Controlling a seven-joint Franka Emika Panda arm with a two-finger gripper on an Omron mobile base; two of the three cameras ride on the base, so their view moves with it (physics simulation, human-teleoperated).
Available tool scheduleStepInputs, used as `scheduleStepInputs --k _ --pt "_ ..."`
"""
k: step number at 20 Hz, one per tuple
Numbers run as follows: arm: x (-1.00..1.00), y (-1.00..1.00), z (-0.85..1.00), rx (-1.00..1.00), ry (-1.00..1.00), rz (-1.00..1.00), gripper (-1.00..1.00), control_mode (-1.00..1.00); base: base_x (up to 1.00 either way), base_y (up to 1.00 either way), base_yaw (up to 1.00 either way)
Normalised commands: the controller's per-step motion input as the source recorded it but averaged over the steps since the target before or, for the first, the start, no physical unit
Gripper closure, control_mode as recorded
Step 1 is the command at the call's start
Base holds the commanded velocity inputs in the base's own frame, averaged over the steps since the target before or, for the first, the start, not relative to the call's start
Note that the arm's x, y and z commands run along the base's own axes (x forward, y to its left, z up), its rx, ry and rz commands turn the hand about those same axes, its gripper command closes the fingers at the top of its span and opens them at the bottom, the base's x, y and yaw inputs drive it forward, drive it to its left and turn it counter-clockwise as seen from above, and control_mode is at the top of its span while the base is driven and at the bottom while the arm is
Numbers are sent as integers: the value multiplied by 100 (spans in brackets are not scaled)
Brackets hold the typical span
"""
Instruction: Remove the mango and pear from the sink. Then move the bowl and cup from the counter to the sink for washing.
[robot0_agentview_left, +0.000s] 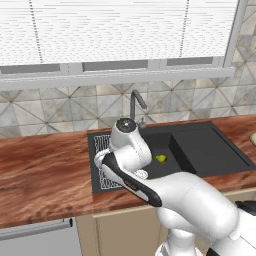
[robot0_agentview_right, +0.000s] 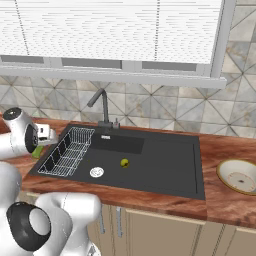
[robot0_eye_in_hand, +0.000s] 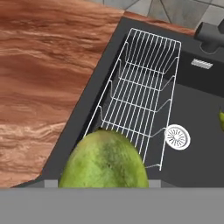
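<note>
Over sink (robot0_eye_in_hand: 87, 109) edge | tool holds mango (robot0_eye_in_hand: 105, 162) | pear (robot0_agentview_right: 124, 162) in basin

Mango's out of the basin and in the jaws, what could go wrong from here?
1. The mango hangs over the sink rim beside the wire rack; released here, it might roll back into the basin instead of onto the counter.
2. It is round and smooth, so it may slip during the swing.
3. The pear lies near the drain; a dropped mango could knock it.
</note>
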Motion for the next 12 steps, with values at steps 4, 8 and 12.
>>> scheduleStepInputs --k 4,8,12 --pt "11 61 10 0 14 0 100 -100 0 0 0" --pt "14 61 1 0 9 0 100 -100 0 0 0" --pt "21 56 -6 -1 5 0 100 -100 0 0 0"
